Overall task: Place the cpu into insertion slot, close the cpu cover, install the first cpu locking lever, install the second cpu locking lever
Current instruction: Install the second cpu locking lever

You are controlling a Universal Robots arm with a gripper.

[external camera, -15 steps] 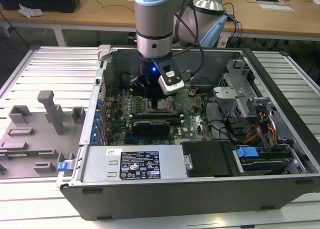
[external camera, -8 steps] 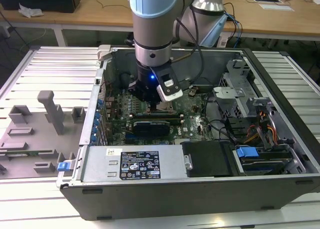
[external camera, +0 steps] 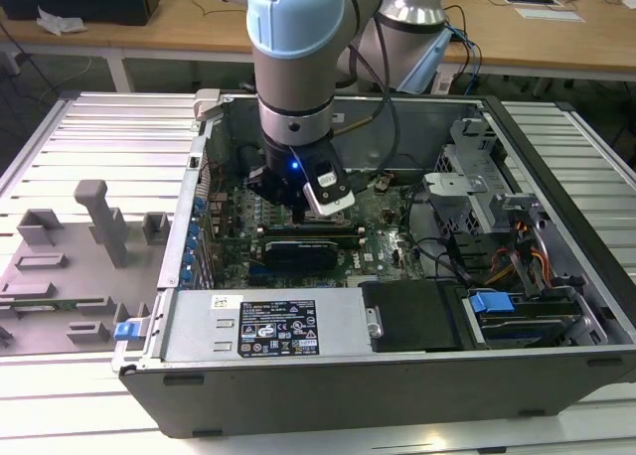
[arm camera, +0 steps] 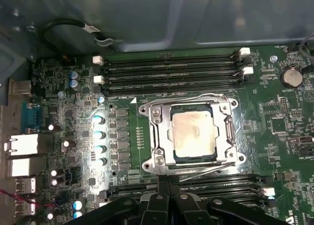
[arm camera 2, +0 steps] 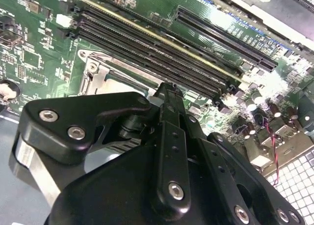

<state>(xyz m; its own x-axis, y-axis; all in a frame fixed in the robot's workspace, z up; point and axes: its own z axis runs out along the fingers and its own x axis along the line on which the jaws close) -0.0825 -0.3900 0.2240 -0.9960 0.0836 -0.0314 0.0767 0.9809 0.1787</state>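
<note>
CPU, the flat square pale beige-silver chip point(arm camera: 193, 134), sits in the silver-rimmed insertion slot point(arm camera: 223, 136) — the thin silvery cover frame point(arm camera: 162, 141) looks closed over it, I judge. The lower wire lever appears unlatched. Black end effector point(arm camera: 169, 198) hovers just beside, fingers together, empty.

label point(external camera: 277, 330) on power supply | print too small to read

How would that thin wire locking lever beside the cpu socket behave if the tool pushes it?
The locking lever looks like thin bent wire, so it probably flexes and springs back rather than staying stiff. Its smooth, shiny, rounded surface could let the tool slide off. It lies close against the cpu cover, so a push would likely load that thin plate over the cpu.
</note>
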